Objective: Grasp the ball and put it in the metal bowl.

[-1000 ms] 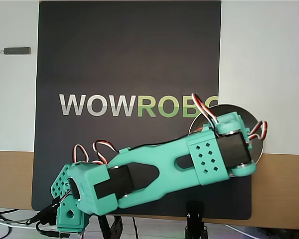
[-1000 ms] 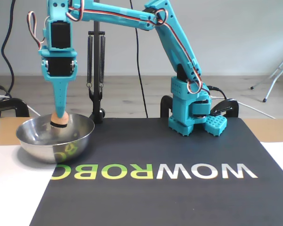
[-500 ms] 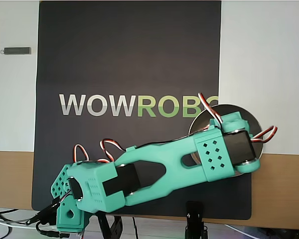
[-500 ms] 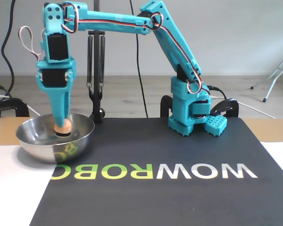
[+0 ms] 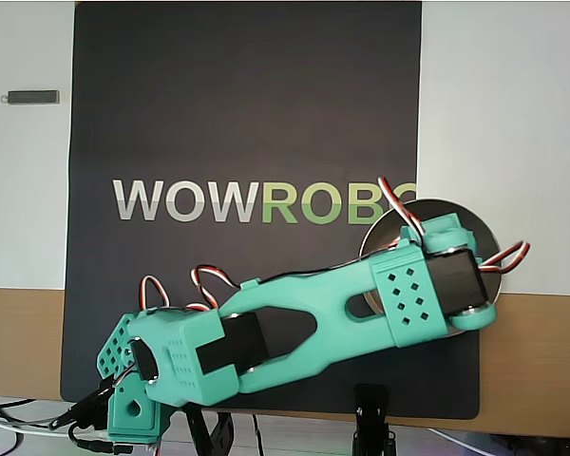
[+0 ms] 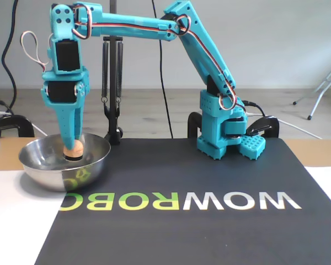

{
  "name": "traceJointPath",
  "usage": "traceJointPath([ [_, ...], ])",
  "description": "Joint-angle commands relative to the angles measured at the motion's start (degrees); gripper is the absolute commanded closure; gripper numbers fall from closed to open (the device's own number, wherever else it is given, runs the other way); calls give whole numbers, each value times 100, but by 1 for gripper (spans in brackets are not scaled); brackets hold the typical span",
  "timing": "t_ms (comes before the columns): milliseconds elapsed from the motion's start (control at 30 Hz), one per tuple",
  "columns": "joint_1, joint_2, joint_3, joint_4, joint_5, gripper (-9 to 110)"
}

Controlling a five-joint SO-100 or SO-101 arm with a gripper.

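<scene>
The small peach-orange matte ball is seen in the fixed view between the tips of the teal two-finger pincer, low inside the round shiny silver steel bowl. The pincer is pointed straight down and appears narrowly closed around the ball, which looks to be held rather than lying free. Whether the ball already touches the bowl's bottom cannot be told, since the near wall hides the floor.

The teal plastic arm is stretched out sideways from its base so that the wrist is brought directly above the bowl; a vertical approach of this kind keeps the fingers clear of the rim. In the overhead view the wrist block covers most of the bowl, and neither the ball nor the fingertips can be seen there.

The bowl is set at the edge of the dark mat with WOWROBO lettering, partly on the white sheet on the surface.

The carrying step is judged nearly complete; only the release is not yet done. A low release would be preferred, so that the ball is not bounced out over the shallow wall.
</scene>
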Motion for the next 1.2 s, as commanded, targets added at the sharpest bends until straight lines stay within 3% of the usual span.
traceJointPath([
  [0, 18, 97, -237, 0, 26, 61],
  [233, 88, 88, -237, 0, 193, 62],
  [733, 44, 88, -237, -1178, 3217, 62],
  [1167, 44, 62, -220, -1213, 4157, 61],
])
